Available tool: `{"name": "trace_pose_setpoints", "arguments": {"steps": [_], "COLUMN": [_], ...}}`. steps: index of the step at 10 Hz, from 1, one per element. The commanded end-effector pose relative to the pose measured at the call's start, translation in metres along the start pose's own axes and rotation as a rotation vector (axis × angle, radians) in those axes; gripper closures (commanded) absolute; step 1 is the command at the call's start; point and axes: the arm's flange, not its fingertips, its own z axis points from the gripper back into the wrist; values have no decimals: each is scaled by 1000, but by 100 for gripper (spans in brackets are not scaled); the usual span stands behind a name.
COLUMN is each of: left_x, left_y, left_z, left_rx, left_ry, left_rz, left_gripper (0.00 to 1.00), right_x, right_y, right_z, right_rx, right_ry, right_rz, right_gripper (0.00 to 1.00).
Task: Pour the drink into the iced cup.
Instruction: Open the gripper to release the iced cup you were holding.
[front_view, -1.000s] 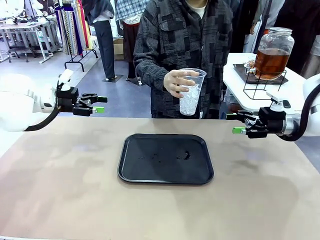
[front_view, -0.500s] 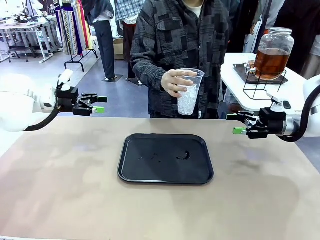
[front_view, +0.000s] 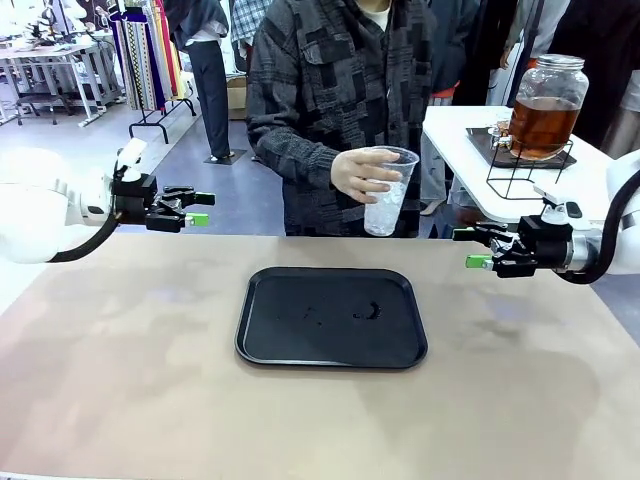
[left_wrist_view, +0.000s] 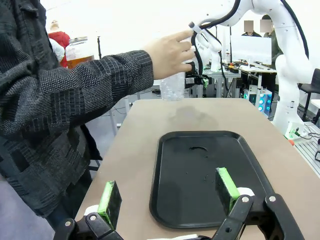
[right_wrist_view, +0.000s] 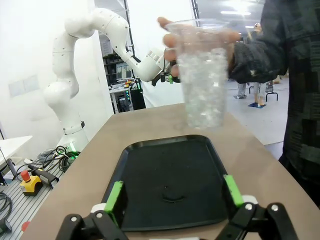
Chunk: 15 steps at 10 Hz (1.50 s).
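Pouring had not begun: a person's hand (front_view: 362, 172) held the iced cup (front_view: 386, 192) above the worktop's (front_view: 120, 340) far edge, the drink (front_view: 540, 123) sat in its jar on a side table, both pincers, left (front_view: 197, 209) and right (front_view: 470, 247), wide and empty.

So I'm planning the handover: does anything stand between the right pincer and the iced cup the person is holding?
Nothing visible does. The right pincer hangs open above the table's right side, and the iced cup is held in the person's hand beyond the table's far edge, with only open air between them.
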Motion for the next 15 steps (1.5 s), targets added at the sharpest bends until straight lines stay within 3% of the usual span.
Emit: {"name": "trace_pose_setpoints", "arguments": {"steps": [1, 15], "left_x": [1, 1], "left_y": [0, 0], "left_z": [0, 0], "left_rx": [1, 1], "left_ry": [-1, -1], "left_rz": [-2, -2], "left_gripper": [0, 0], "right_x": [2, 2], "right_y": [1, 1], "right_z": [1, 1], "right_rx": [5, 5], "right_ry": [-10, -10], "right_rz": [3, 3], "right_gripper": [0, 0]}}
